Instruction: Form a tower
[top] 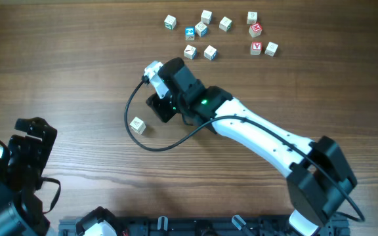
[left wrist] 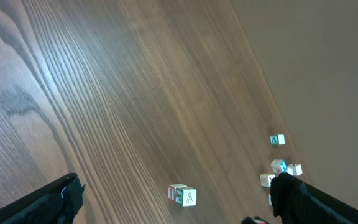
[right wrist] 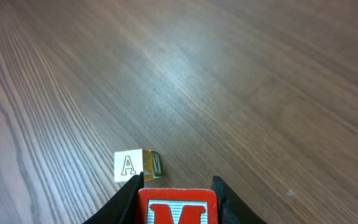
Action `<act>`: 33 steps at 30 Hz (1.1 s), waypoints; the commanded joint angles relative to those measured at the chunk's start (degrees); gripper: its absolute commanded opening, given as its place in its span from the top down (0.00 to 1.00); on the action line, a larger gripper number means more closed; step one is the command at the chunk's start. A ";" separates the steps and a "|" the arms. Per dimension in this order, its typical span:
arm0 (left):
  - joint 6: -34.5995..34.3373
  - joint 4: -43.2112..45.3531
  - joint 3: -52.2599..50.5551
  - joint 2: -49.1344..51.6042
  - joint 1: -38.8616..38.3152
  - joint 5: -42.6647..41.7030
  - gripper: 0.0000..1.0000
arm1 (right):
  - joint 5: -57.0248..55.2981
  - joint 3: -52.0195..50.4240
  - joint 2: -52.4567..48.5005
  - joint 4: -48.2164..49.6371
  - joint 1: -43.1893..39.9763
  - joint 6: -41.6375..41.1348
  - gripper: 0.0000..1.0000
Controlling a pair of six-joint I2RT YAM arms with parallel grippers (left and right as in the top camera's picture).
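My right gripper (right wrist: pixel 178 182) is shut on a red-faced letter cube (right wrist: pixel 178 208) marked M, held well above the wood. In the overhead view this gripper (top: pixel 161 105) hangs a little up and right of a single pale cube (top: pixel 137 124) marked A, and the held cube is hidden under it. The same A cube (right wrist: pixel 129 167) lies just ahead and left of my fingers, apart from them. My left gripper (top: pixel 33 139) rests open at the near left edge, and the A cube (left wrist: pixel 184 196) lies far off to its right. No tower is in view.
Several loose letter cubes (top: pixel 210 34) lie scattered at the far side of the wooden table (top: pixel 77 59), some red-faced (top: pixel 256 29). A few of them (left wrist: pixel 281 165) show in the left wrist view. A black cable (top: pixel 151 145) loops from the right arm near the A cube.
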State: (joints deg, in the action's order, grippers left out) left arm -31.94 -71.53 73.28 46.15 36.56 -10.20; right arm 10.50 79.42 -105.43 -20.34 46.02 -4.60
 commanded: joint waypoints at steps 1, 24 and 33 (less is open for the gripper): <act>1.29 0.20 -0.04 0.81 0.35 -0.98 0.00 | -0.44 -0.04 -4.61 0.70 2.80 4.90 0.65; 1.97 -0.02 -0.04 19.02 0.35 -2.86 0.00 | -13.88 0.15 -5.20 6.99 5.14 5.25 0.36; 4.74 0.70 -0.07 19.37 -1.60 -2.86 0.00 | -4.17 -5.03 0.04 -3.23 0.11 7.74 0.15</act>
State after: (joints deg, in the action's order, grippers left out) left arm -28.75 -71.68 73.28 65.10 36.25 -12.10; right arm -0.86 78.83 -103.61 -23.46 47.70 1.02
